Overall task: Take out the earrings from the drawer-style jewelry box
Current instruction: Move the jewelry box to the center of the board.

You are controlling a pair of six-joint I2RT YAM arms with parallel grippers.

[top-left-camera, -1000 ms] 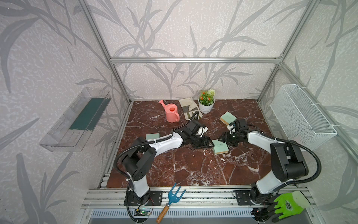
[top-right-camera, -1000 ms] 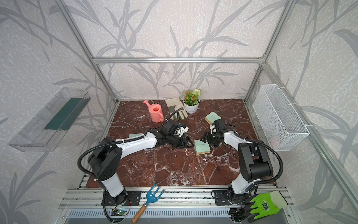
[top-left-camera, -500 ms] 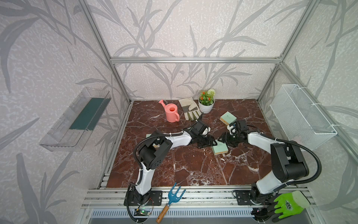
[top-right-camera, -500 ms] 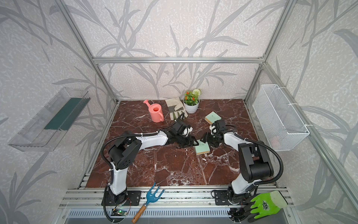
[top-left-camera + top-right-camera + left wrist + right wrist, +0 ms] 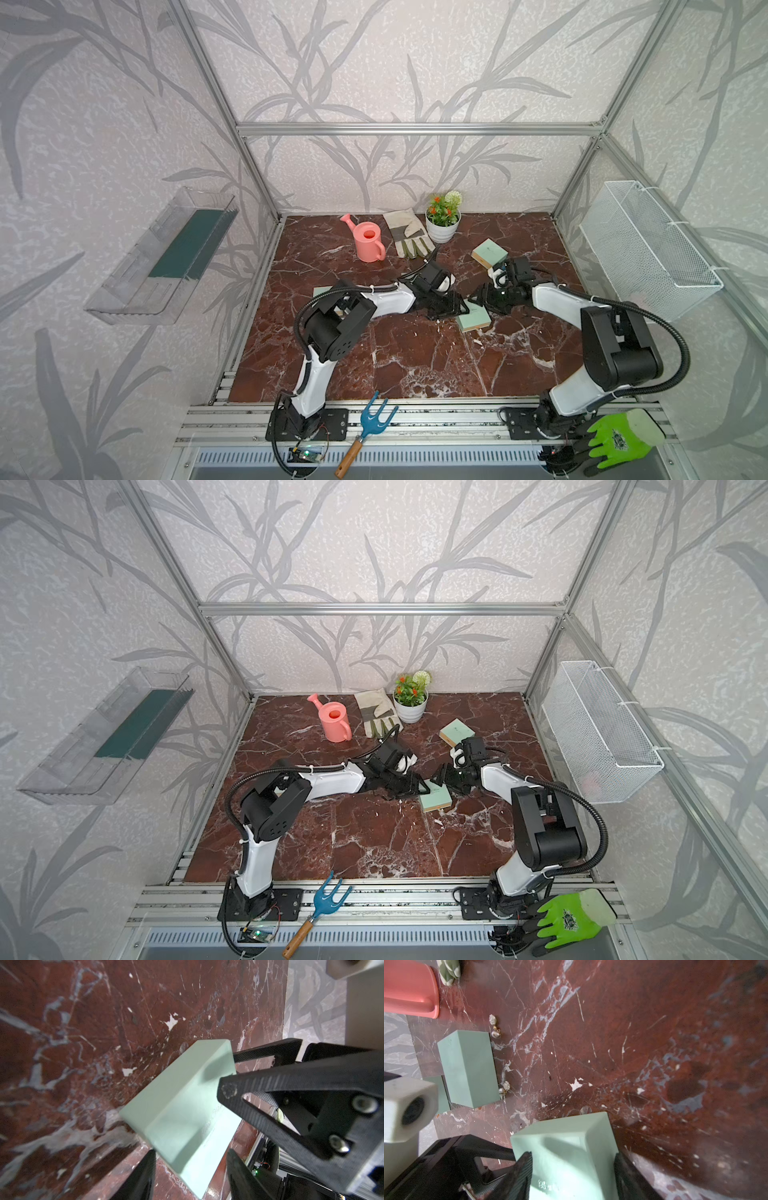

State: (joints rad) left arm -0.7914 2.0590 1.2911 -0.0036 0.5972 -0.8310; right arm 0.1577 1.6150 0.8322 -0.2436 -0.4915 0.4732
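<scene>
A mint-green jewelry box (image 5: 474, 319) (image 5: 435, 801) lies mid-table on the marble. My left gripper (image 5: 459, 309) (image 5: 191, 1176) is open, one box corner (image 5: 182, 1118) between its fingers with gaps on both sides. My right gripper (image 5: 478, 299) (image 5: 572, 1176) is open, straddling the opposite end of the box (image 5: 566, 1147), fingers close beside its sides. Two earrings (image 5: 494, 1026) (image 5: 504, 1088) lie on the marble beside a second mint box (image 5: 469, 1068), whose drawer is shut.
At the back stand a pink watering can (image 5: 368, 241), a work glove (image 5: 407, 232), a potted plant (image 5: 444, 220) and another mint box (image 5: 489, 252). A wire basket (image 5: 648, 241) hangs on the right wall. A blue hand fork (image 5: 370, 424) lies on the front rail.
My left arm has reached further right, bringing its gripper up to the box corner. The right gripper and the box have stayed in place.
</scene>
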